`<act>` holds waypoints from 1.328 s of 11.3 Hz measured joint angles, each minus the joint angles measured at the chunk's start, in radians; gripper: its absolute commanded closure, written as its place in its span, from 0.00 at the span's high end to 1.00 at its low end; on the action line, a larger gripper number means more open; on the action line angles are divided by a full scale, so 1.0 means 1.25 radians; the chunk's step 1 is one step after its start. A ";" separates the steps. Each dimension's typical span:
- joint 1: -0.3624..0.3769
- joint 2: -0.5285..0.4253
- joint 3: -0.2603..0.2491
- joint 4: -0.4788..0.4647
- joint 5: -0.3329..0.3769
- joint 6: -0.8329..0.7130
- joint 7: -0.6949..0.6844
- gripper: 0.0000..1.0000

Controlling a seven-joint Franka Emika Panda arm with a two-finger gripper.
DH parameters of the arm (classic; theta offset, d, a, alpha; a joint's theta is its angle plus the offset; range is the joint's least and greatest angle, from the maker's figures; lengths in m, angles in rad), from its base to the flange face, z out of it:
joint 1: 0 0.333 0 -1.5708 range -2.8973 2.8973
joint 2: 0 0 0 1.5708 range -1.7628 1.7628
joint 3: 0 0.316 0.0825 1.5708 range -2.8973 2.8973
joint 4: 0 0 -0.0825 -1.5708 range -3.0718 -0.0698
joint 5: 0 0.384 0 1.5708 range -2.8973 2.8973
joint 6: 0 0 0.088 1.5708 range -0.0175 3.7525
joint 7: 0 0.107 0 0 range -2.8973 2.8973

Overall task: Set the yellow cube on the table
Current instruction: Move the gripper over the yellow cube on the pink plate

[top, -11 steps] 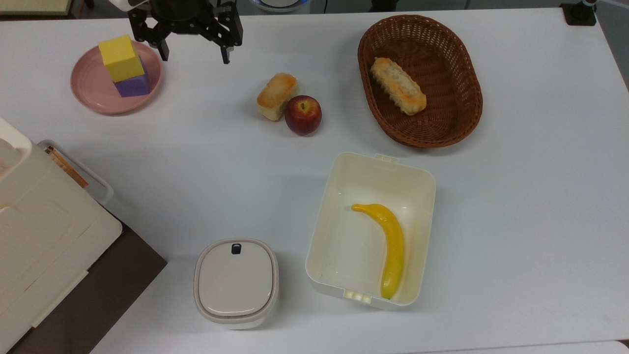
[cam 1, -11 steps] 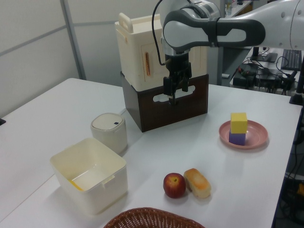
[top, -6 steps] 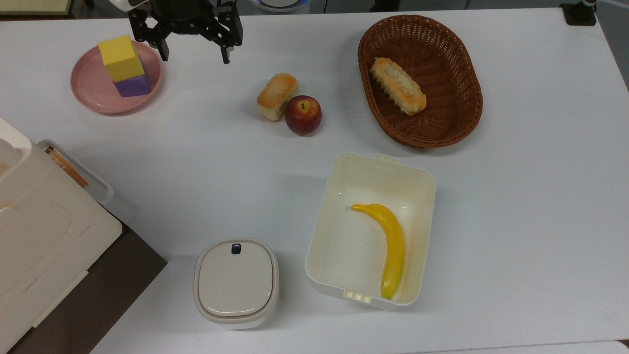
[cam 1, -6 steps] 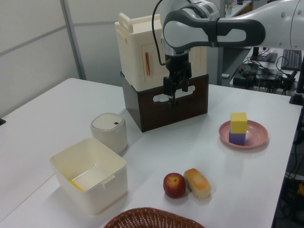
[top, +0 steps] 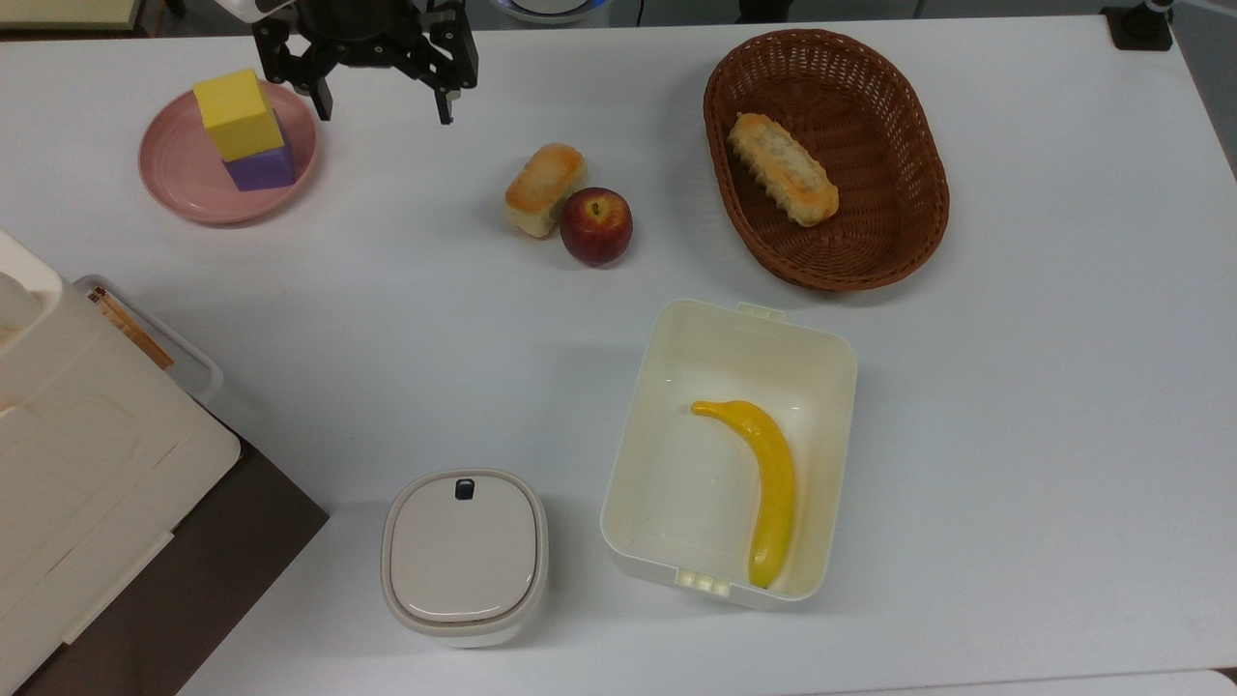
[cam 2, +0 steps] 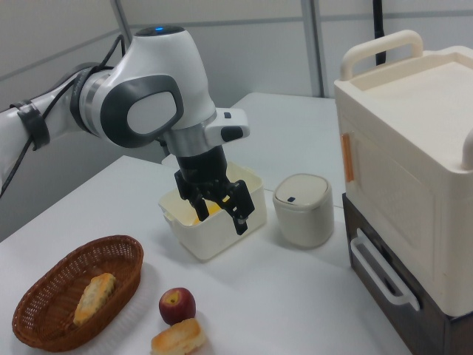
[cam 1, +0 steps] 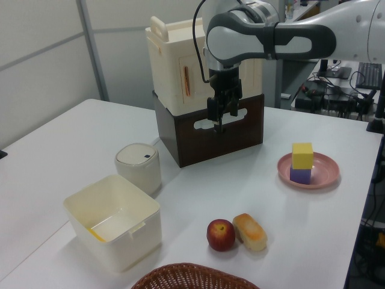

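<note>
Gripper: the black two-finger gripper [top: 382, 104] [cam 1: 218, 118] [cam 2: 216, 212] hangs above the table with its fingers spread wide and nothing between them.

Cube and gripper: in the top view the small matte yellow cube [top: 237, 113] [cam 1: 302, 155] sits to the top view's left of the gripper, near it but apart, with no contact.

Cube's place: it rests on top of a purple cube [top: 261, 167] [cam 1: 300, 175] of like size; both stand on a round pink plate [top: 179, 179] [cam 1: 325, 171].

Cube's look: plain yellow faces, sharp edges, turned slightly askew from the purple one under it.

Writing: no readable label or brand on any item.

Table: a large flat white tabletop [top: 1044, 387] [cam 1: 66, 144] [cam 2: 295, 296] carries everything.

Near the gripper: a golden bread roll [top: 545, 188] [cam 1: 250, 232] [cam 2: 177, 339] touches a red apple [top: 596, 225] [cam 1: 221, 234] [cam 2: 177, 305].

Further out: an oval brown wicker basket [top: 899, 145] [cam 1: 186, 277] [cam 2: 44, 325] holds a long pastry [top: 782, 168] [cam 2: 90, 297].

Further still: an open cream plastic box [top: 831, 387] [cam 1: 129, 226] [cam 2: 214, 240] holds a long yellow banana [top: 763, 483]; beside it stands a small lidded cream canister [top: 464, 555] [cam 1: 139, 167] [cam 2: 303, 209].

Table edge: a cream container [top: 68, 454] [cam 1: 174, 72] [cam 2: 414, 170] sits on a dark brown box [top: 193, 580] [cam 1: 210, 135] [cam 2: 436, 333].
</note>
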 measured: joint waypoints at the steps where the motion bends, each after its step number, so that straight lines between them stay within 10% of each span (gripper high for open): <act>1: 0.000 -0.002 0.000 0.000 0.000 0.000 -0.005 1.00; 15: -0.187 0.013 -0.002 -0.031 -0.068 -0.120 -0.274 1.00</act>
